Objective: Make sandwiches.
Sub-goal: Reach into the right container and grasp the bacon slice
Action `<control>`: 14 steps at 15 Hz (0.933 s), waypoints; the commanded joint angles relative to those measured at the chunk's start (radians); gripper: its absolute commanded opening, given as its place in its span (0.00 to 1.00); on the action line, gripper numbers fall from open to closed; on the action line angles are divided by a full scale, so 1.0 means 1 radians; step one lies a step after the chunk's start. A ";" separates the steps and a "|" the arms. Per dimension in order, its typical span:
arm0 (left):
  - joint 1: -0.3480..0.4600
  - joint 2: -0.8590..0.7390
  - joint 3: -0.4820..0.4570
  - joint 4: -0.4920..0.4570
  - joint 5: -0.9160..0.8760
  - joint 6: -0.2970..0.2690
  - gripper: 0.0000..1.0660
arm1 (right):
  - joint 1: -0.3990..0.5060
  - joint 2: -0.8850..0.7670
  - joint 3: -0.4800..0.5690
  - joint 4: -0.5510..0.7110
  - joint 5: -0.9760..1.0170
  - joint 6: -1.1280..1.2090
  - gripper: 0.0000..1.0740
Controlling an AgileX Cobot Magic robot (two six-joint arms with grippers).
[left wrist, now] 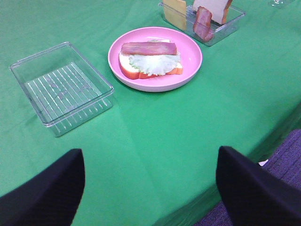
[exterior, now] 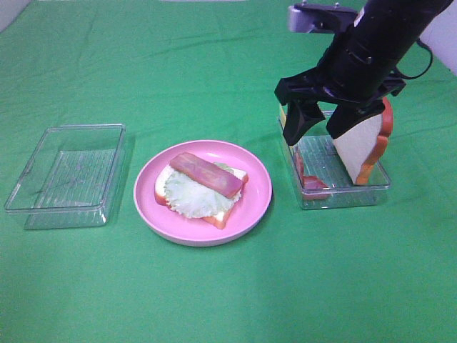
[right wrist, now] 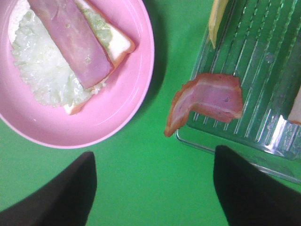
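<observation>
Two clear trays: a left tray [exterior: 68,211] with a ribbed floor, a right tray [exterior: 343,198] with spare parts; one pink plate [exterior: 258,204] between them on the green cloth [exterior: 214,64]. On that plate, one sandwich [exterior: 203,189], half built and uncovered: a single bottom bread slice [exterior: 223,216], white with orange-brown crust; one sheet of pale, frilly lettuce [exterior: 187,196] over it; one pink-red ham slice [exterior: 207,174] laid flat and slantwise on top. In the right tray, one second bread slice [exterior: 360,146] propped on edge against the wall; one loose bacon strip [right wrist: 211,98], bent, with one end over the tray's rim; one yellow cheese slice [right wrist: 216,19], upright at a corner. Two grippers: right gripper [exterior: 312,136] poised above the right tray, just beside the propped bread, jaws spread wide and gripping nothing; left gripper [left wrist: 150,151] well back from the plate, over bare cloth near the table's edge, jaws likewise wide and gripping nothing.
</observation>
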 commanded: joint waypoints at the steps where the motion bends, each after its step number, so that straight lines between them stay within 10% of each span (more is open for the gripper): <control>1: -0.002 -0.021 0.002 -0.003 -0.009 0.002 0.69 | 0.001 0.092 -0.057 -0.020 0.021 0.046 0.62; 7: -0.002 -0.021 0.002 -0.003 -0.009 0.002 0.69 | 0.001 0.263 -0.145 -0.099 0.008 0.099 0.49; 14: -0.002 -0.021 0.002 -0.003 -0.009 0.002 0.69 | 0.001 0.261 -0.147 -0.103 0.030 0.097 0.00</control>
